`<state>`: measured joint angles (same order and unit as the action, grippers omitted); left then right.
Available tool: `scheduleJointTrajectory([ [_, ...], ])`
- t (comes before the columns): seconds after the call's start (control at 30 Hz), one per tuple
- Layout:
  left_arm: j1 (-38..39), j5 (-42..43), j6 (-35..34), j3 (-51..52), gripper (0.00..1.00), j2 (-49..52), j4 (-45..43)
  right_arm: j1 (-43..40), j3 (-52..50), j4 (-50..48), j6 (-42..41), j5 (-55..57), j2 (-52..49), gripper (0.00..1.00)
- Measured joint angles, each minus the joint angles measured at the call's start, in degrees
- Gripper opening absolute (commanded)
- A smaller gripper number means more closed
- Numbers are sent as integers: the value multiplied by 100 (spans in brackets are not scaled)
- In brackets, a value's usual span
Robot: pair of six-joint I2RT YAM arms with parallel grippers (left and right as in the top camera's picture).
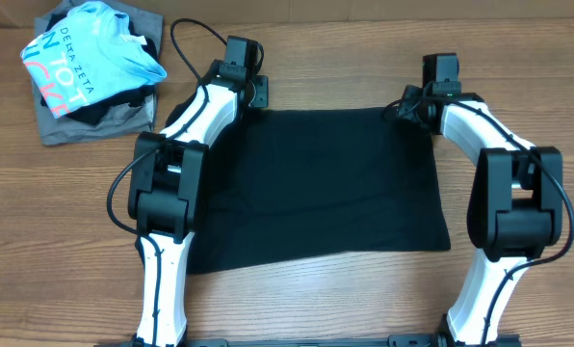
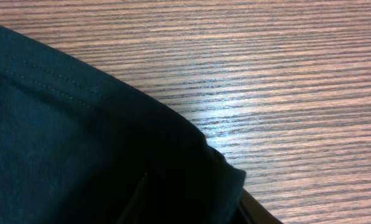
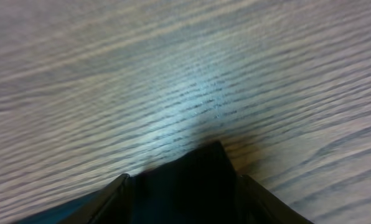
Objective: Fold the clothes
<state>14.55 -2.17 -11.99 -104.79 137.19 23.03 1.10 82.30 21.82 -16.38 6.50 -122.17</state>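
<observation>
**Flanking a Black Garment at Its Two Far Corners**

A black garment (image 1: 316,188) lay spread flat on the wooden surface (image 1: 364,308), between the two arms and clearly wider than deep in outline. The left fingers (image 1: 256,93) sat at its far left corner and the right fingers (image 1: 405,104) at its far right corner, both close against the cloth's edge.

In the left wrist view the dark fabric, with a stitched hem along its edge, draped across the lower left and reached in between the left fingers. Both fingertips showed at the bottom, one only dimly, but I could not tell whether they had hold of the cloth.

In the blurred right wrist view a pointed corner of the garment rose between the two right fingers and filled the gap between them. Whether they pressed on it I could not tell.

Well apart, at the far left of the surface, a pile of clothes (image 1: 94,72) rested with a light-blue lettered shirt (image 1: 85,53) on top of grey and black pieces.
</observation>
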Motion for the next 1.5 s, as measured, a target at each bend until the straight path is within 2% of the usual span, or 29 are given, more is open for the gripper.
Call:
scheduleJointTrajectory([
  [0.23, 0, -2, 2, -17, 42, 0, 55, 0, 4, -168, 13, 81, -166, 56],
  [0.27, 0, -2, 0, -22, 42, 0, 57, 2, 15, -177, 15, 101, -184, 54],
  [0.33, 0, -2, 0, -22, 41, 0, 59, 0, 39, -210, 22, 142, -221, 41],
  [0.43, 0, -7, -2, -24, 29, 0, 72, 0, 85, -208, 63, 190, -273, 17],
  [0.5, -2, -13, 7, -24, 24, 0, 79, -17, 109, -192, 50, 208, -293, 6],
  [0.53, -2, -17, 13, -26, 23, 0, 90, -24, 118, -164, 55, 205, -293, 4],
  [0.63, 0, -24, 15, -59, 17, 0, 201, -31, 164, -63, 4, 203, -295, 4],
  [0.7, 0, -24, 17, -114, 5, 0, 361, -31, 234, 74, 9, 210, -306, 4],
  [0.73, 0, -22, 13, -149, 4, 0, 474, -31, 275, 166, 7, 212, -310, 4],
  [0.97, 0, -4, 15, -216, 4, -192, 1025, -31, 728, 1032, -79, 251, -385, 4],
  [1.2, 0, -2, 24, -221, 4, -1152, 1386, -31, 879, 1589, -387, 249, -267, 4],
  [1.5, 0, -13, 22, -240, 5, -2072, 2715, -31, 887, 2876, -1102, 245, 898, 4],
])
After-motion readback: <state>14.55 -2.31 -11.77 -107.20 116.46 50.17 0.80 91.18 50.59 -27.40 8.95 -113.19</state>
